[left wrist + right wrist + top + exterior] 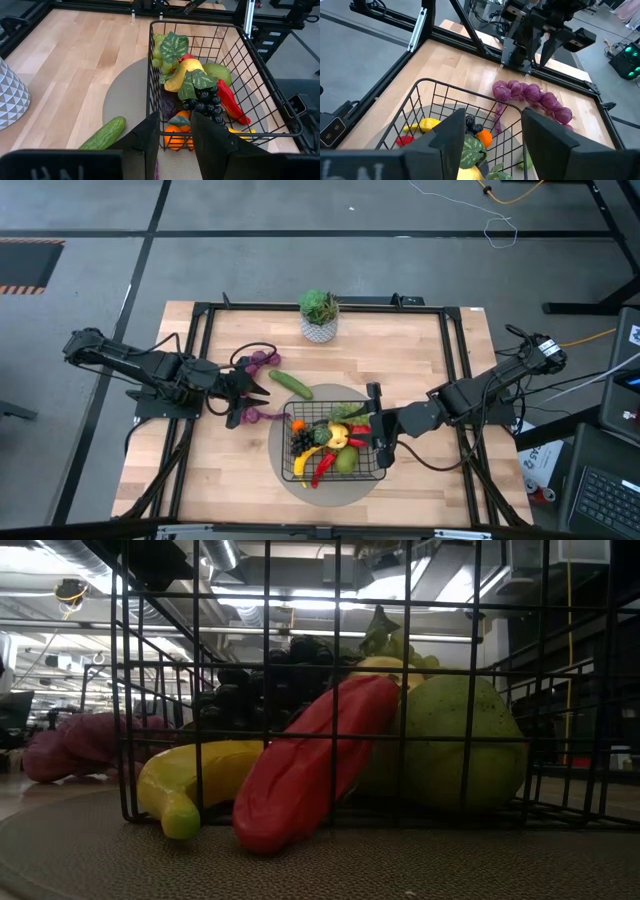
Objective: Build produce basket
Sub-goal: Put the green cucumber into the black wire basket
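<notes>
basket (296, 470) of produce (330, 442) just beside spread right gripper (379, 430), left gripper (245, 393) spread nearby

I see the basket (330, 395) at the lower centre of the high view, on a round mat (285, 478) on the bench (420, 360). The produce (333, 442) lies piled inside it. A cucumber (291, 384) lies just beyond its upper-left corner, a string of purple onions further left, a potted plant (319, 316) at upper centre.
</notes>
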